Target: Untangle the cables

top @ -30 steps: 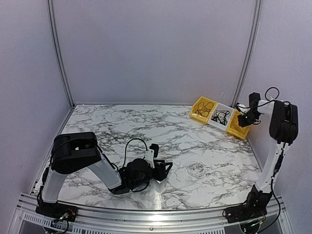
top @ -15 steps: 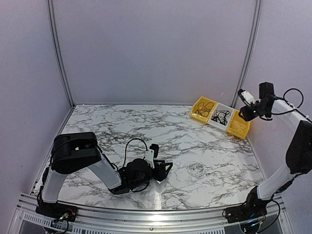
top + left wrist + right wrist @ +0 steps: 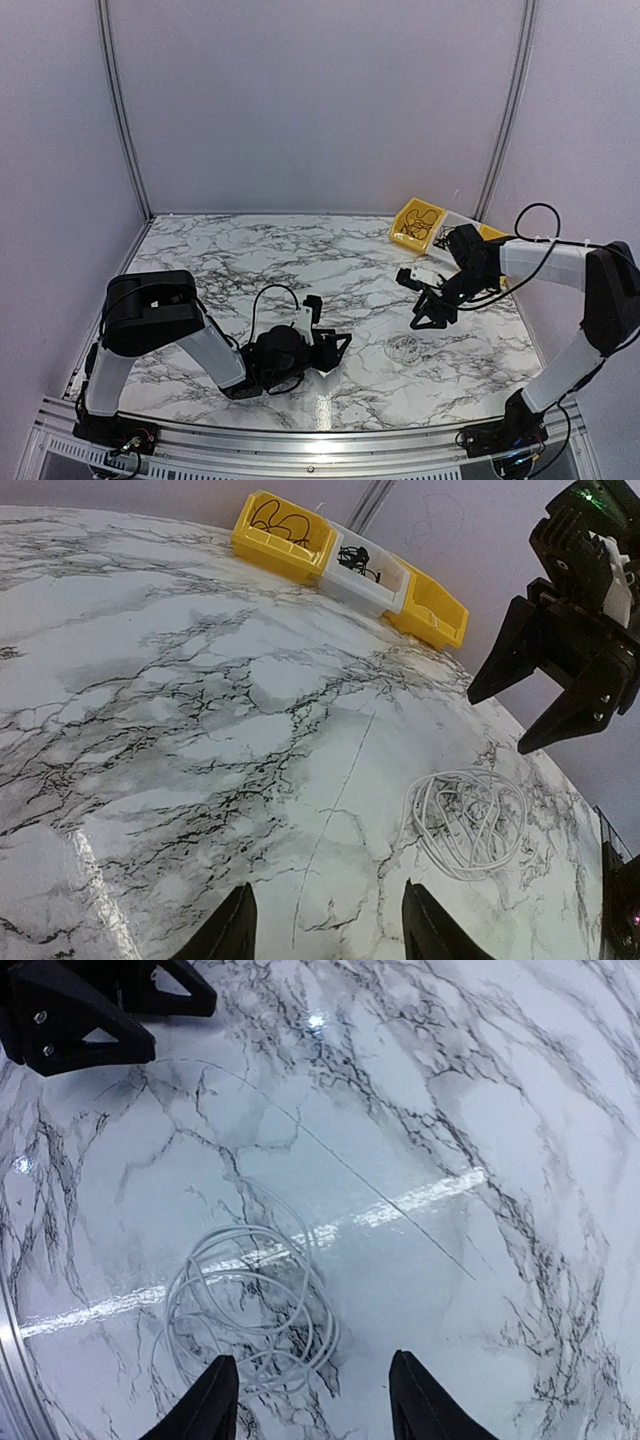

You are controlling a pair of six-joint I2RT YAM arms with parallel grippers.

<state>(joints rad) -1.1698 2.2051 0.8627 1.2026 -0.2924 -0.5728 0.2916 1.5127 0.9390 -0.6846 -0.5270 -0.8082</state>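
Right hand [image 3: 312, 1400] apart, empty, over white cable coil [image 3: 250, 1318]; left hand [image 3: 326, 928] apart, low; coil flat, round, no long axis.

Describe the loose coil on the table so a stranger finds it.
On the marble table, look right of centre, nearer than the row of bins. The coil lies flat by the right end effector. It alone is white; the cables in the bins are black.

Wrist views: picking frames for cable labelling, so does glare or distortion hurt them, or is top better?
Right wrist: glare streaks on the table cross the white coil, yet its loops read clearly. Left wrist: wide-angle lens curves the table; coil sharp, glare well off it. Top: even light, but the coil is faint.
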